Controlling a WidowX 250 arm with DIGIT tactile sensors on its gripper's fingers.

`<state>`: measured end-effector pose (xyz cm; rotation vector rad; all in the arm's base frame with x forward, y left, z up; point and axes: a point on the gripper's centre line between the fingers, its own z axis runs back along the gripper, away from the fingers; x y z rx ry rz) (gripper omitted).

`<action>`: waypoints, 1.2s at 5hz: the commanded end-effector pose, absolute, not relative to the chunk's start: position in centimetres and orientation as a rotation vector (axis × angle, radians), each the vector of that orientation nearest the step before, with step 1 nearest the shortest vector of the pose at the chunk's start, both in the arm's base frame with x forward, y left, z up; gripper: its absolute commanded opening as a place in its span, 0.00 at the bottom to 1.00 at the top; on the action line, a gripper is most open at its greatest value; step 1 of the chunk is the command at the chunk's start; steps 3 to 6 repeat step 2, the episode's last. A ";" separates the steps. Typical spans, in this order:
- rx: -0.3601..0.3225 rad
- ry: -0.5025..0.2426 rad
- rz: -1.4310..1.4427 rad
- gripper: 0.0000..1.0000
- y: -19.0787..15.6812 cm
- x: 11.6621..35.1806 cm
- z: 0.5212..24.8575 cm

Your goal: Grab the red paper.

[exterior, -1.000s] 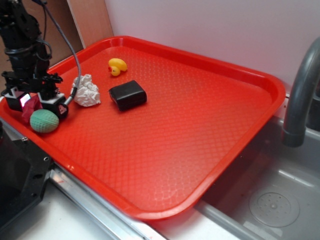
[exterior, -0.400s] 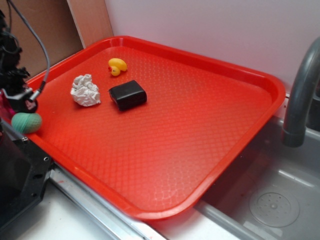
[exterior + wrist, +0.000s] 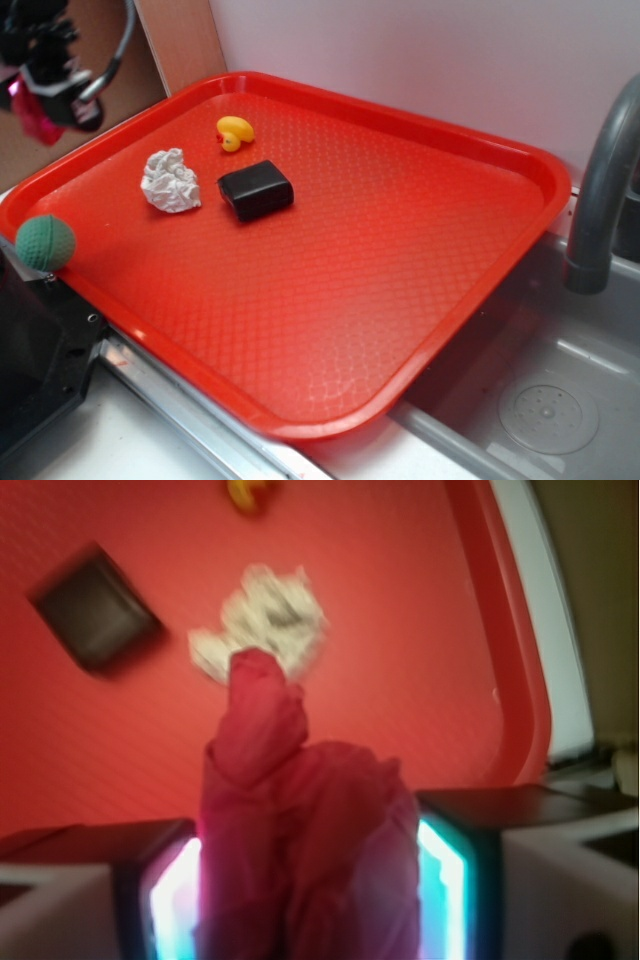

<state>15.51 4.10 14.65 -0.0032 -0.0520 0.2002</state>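
Beside a grey sink [image 3: 540, 400] with a dark faucet [image 3: 600, 190], a big red tray [image 3: 380, 330] carries a white paper wad [image 3: 170, 181], a yellow rubber duck [image 3: 234, 132] near its far edge and a black block [image 3: 256, 190] just beside the wad. On the tray's left rim sits a green ball [image 3: 45, 243]. Above the tray's far left corner the gripper [image 3: 45, 95] hangs in the air, its jaws clamped on the red paper [image 3: 300, 820], which bulges up between the lit fingers [image 3: 445, 880].
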 end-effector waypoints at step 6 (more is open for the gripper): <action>-0.050 0.018 0.128 0.00 -0.8 21.1 18.1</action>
